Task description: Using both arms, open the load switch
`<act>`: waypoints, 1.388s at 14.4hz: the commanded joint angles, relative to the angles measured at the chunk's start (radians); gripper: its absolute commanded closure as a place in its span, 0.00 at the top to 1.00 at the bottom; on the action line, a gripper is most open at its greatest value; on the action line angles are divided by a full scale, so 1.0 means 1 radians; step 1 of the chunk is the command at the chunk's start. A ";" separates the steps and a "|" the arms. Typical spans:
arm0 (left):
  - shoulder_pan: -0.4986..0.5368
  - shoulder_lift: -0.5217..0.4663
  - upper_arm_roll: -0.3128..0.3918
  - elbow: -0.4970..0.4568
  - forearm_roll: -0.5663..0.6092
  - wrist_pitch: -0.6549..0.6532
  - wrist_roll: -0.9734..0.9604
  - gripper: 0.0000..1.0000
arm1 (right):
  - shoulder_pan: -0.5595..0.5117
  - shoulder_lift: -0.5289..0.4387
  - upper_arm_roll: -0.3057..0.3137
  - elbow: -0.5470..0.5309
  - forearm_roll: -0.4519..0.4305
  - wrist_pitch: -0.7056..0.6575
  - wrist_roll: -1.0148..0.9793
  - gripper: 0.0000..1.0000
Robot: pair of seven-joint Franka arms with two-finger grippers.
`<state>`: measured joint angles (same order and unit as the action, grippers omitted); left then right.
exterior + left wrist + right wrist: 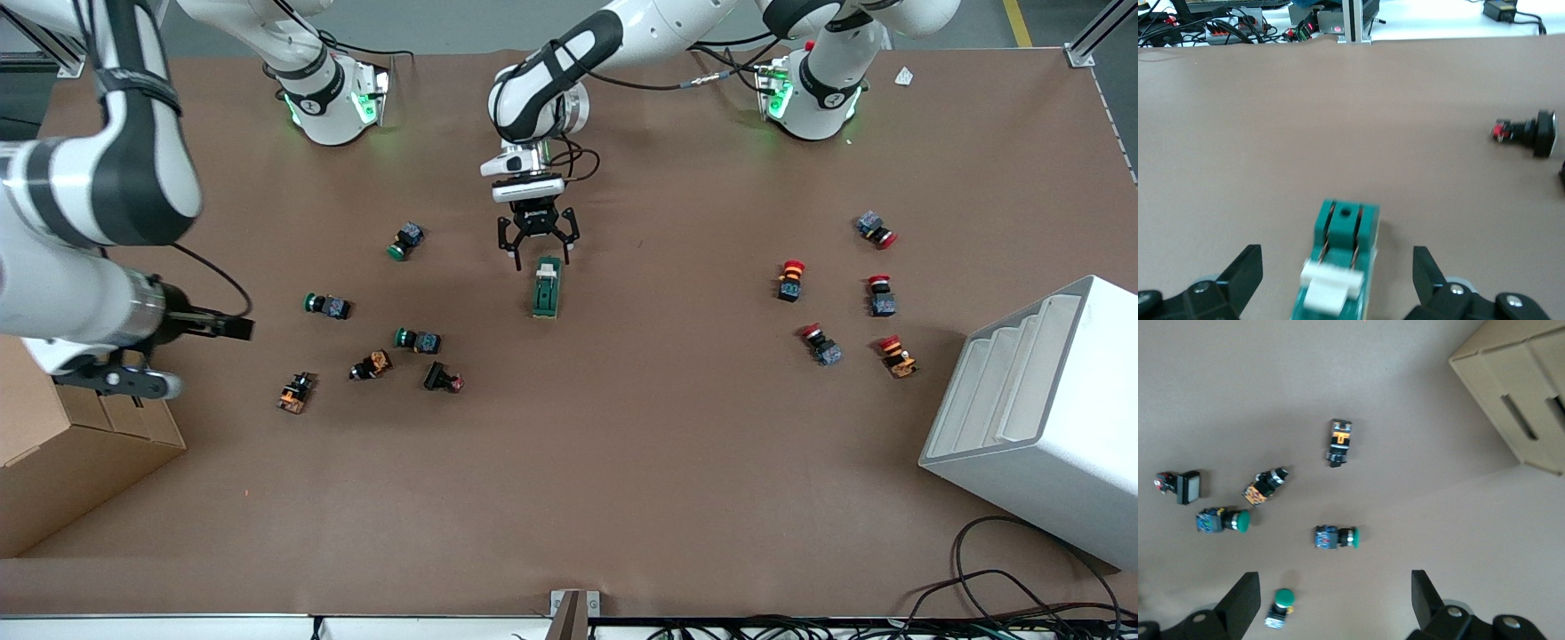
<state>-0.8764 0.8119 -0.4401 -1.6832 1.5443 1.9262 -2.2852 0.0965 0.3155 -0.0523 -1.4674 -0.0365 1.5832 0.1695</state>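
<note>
**Q:** Items nearest the front camera?

**A:** Cardboard box (71, 453) at the right arm's end of the table; white stepped rack (1040, 418) at the left arm's end. The right gripper (1331, 613) hangs over the green-capped push buttons (418, 340), fingers spread wide, holding nothing.

**Q:** Mid-table?

**A:** Load switch (546, 287), lying flat near the table's centre, dark-green body, white lever (1331, 288) on top. Red-capped push buttons (831, 302) lie well apart from it, toward the left arm's end.

**Q:** And over it?

**A:** Left gripper (538, 247), pointing down over the switch's end farther from the camera, fingers (1241, 277) apart, one each side, not touching it.
</note>
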 commanded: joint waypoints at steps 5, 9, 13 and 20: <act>0.224 -0.129 -0.087 0.120 -0.266 0.057 0.451 0.99 | -0.095 -0.073 0.020 -0.001 -0.040 -0.022 -0.176 1.00; 0.385 -0.200 -0.138 0.177 -0.471 0.059 0.657 0.99 | -0.110 -0.072 0.022 0.062 -0.068 -0.071 -0.177 1.00; 0.532 -0.282 -0.140 0.224 -0.703 0.057 0.916 1.00 | -0.126 -0.070 0.020 0.101 -0.072 -0.091 -0.238 1.00; 0.825 -0.502 -0.124 0.211 -1.131 0.022 1.395 1.00 | -0.127 -0.061 0.020 0.116 -0.074 -0.094 -0.239 1.00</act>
<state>-0.1119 0.3935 -0.5679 -1.4340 0.5004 1.9743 -0.9941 -0.0152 0.2570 -0.0508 -1.3579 -0.0873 1.5012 -0.0572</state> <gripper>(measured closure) 0.000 0.000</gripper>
